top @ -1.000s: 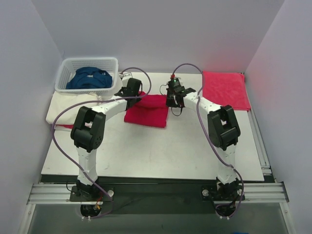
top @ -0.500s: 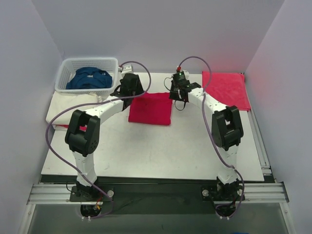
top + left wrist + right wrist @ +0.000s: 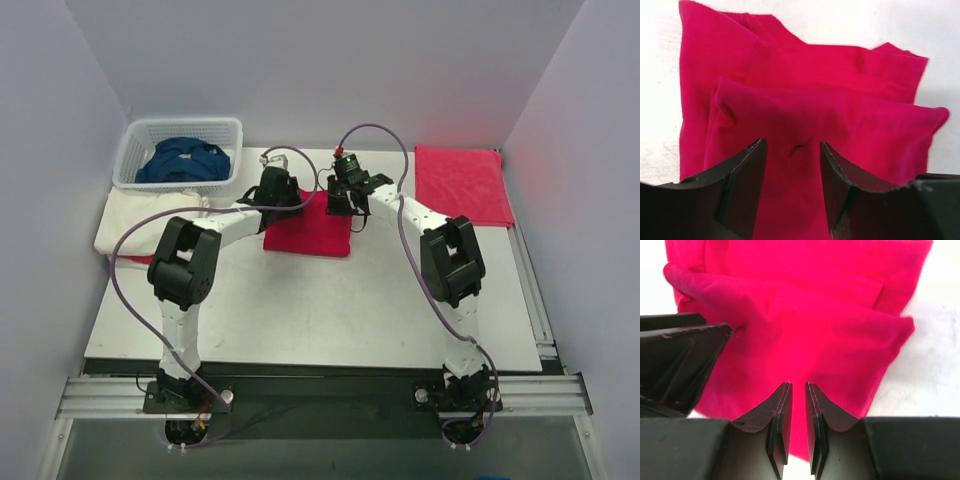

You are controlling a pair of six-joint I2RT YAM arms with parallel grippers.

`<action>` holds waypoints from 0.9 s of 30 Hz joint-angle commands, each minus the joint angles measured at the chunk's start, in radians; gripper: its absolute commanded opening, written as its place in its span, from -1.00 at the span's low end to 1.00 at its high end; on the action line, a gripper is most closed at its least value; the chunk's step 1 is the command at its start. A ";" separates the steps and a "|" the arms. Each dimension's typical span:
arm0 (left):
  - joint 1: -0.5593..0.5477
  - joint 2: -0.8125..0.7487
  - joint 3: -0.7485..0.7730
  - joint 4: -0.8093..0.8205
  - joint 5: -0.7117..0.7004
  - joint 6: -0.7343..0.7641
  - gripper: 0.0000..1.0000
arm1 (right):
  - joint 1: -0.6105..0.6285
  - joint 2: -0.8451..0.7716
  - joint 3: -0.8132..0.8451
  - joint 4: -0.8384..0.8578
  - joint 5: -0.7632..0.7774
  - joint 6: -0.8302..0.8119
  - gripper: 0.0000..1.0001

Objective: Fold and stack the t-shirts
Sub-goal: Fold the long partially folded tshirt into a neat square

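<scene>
The folded crimson t-shirt (image 3: 308, 225) lies mid-table (image 3: 300, 320), left gripper (image 3: 791, 145) spread above it, right gripper (image 3: 798, 386) barely parted and empty; the fold looks done, so next comes pulling both arms back and leaving it there.

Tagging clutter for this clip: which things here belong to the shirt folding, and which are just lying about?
Job: middle red shirt; right red shirt.
Lying about: basket, holding the blue shirt; white shirt; table.
</scene>
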 commanded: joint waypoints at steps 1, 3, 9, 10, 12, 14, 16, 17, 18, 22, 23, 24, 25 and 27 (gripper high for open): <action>0.002 0.053 0.086 0.008 -0.029 -0.018 0.13 | -0.015 0.058 0.070 -0.032 -0.023 -0.030 -0.63; 0.004 0.083 0.139 -0.013 -0.056 -0.018 0.12 | -0.032 0.098 0.118 -0.038 -0.037 -0.026 -0.63; 0.010 0.149 0.215 -0.013 -0.153 -0.015 0.12 | -0.081 0.216 0.262 -0.049 -0.041 -0.015 -0.64; 0.012 0.153 0.226 -0.013 -0.161 -0.015 0.12 | -0.088 0.230 0.287 -0.050 -0.053 -0.011 -0.63; 0.018 0.162 0.249 -0.013 -0.199 -0.021 0.12 | -0.110 0.276 0.354 -0.060 -0.058 0.003 -0.63; 0.022 0.179 0.278 -0.024 -0.196 -0.013 0.12 | -0.127 0.325 0.395 -0.066 -0.080 0.028 -0.60; 0.027 0.234 0.378 -0.099 -0.194 -0.013 0.13 | -0.154 0.359 0.463 -0.073 -0.125 0.051 -0.56; 0.027 0.257 0.427 -0.181 -0.210 -0.015 0.13 | -0.163 0.393 0.486 -0.080 -0.144 0.063 -0.55; 0.027 0.306 0.467 -0.220 -0.216 -0.022 0.13 | -0.173 0.407 0.501 -0.081 -0.159 0.090 -0.55; 0.036 0.431 0.702 -0.395 -0.165 -0.042 0.13 | -0.212 0.453 0.529 -0.083 -0.211 0.132 -0.53; 0.036 0.454 0.735 -0.466 -0.162 -0.047 0.13 | -0.217 0.457 0.529 -0.083 -0.225 0.137 -0.54; 0.038 0.480 0.767 -0.487 -0.165 -0.050 0.13 | -0.226 0.462 0.526 -0.083 -0.231 0.140 -0.54; 0.038 0.485 0.769 -0.496 -0.165 -0.052 0.13 | -0.229 0.460 0.525 -0.081 -0.234 0.143 -0.55; 0.041 0.488 0.766 -0.496 -0.164 -0.056 0.13 | -0.236 0.460 0.521 -0.081 -0.242 0.138 -0.56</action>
